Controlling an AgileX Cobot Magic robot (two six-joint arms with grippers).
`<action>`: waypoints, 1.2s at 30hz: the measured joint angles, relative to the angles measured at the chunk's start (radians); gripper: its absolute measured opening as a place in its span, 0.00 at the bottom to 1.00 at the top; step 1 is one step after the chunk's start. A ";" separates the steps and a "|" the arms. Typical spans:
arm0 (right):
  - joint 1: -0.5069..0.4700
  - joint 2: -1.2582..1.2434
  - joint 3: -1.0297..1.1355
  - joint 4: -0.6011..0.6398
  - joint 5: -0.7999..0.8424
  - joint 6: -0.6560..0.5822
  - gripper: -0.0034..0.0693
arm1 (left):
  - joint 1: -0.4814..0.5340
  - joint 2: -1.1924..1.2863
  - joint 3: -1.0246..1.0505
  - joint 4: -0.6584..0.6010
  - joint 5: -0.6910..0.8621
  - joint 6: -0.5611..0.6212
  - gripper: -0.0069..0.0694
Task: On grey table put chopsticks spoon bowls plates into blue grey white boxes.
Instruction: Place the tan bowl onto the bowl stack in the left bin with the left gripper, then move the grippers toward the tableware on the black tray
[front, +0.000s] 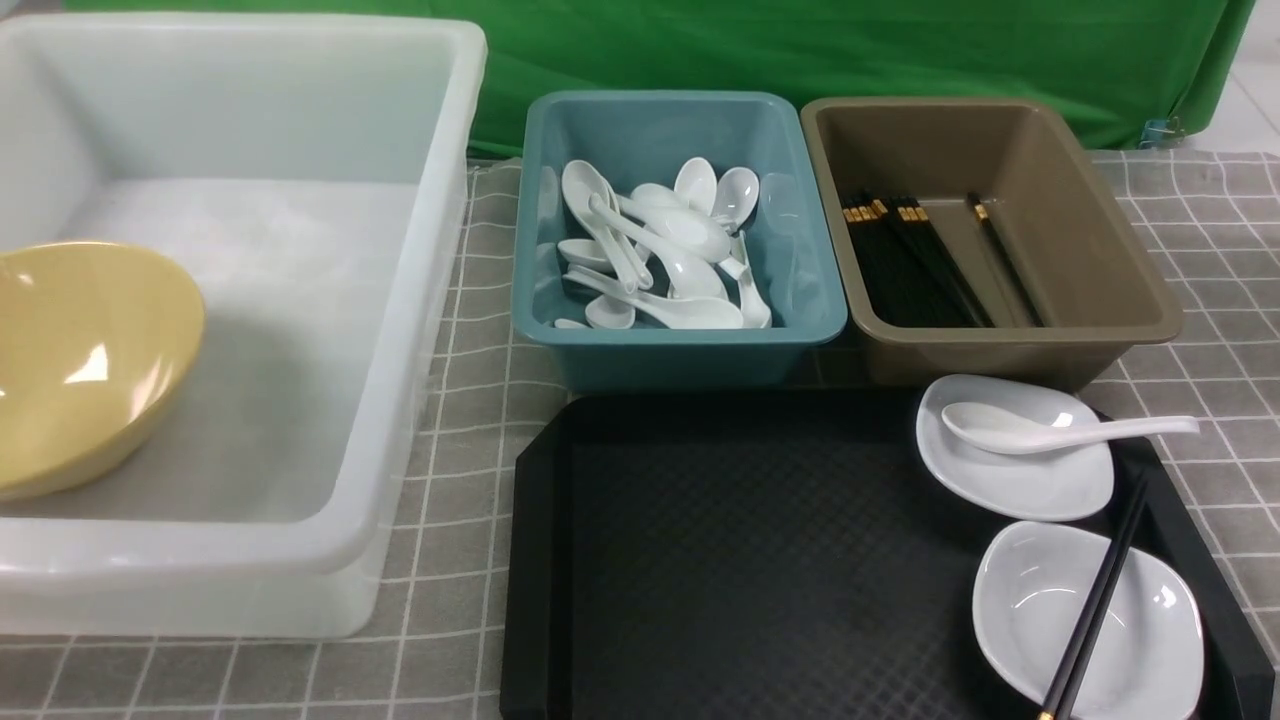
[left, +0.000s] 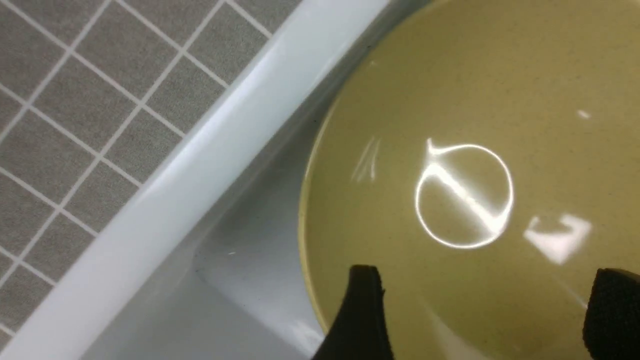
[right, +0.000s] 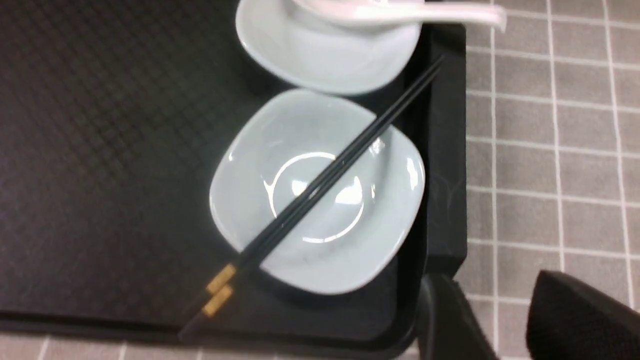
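Left pincer spread over bowl, right pincer spread, empty; clumsy pinching could roll chopsticks off the lower-right plate.

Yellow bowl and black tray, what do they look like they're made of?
The bowl is opaque mustard yellow and very glossy, with sharp lamp reflections inside. It could be glazed ceramic or melamine; the look does not settle which. The tray is probably moulded plastic: matte black, with a fine embossed diamond texture across the floor and a smoother raised rim.
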 joint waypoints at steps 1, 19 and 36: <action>0.000 0.009 -0.002 0.003 0.003 0.000 0.38 | 0.000 -0.009 0.000 -0.020 0.000 0.012 0.75; 0.000 0.581 -0.005 0.171 -0.256 0.147 0.72 | -0.293 -0.138 0.000 -0.253 0.002 0.242 0.09; 0.000 0.832 -0.007 0.175 -0.425 0.268 0.31 | -0.532 -0.129 0.000 -0.243 -0.016 0.243 0.09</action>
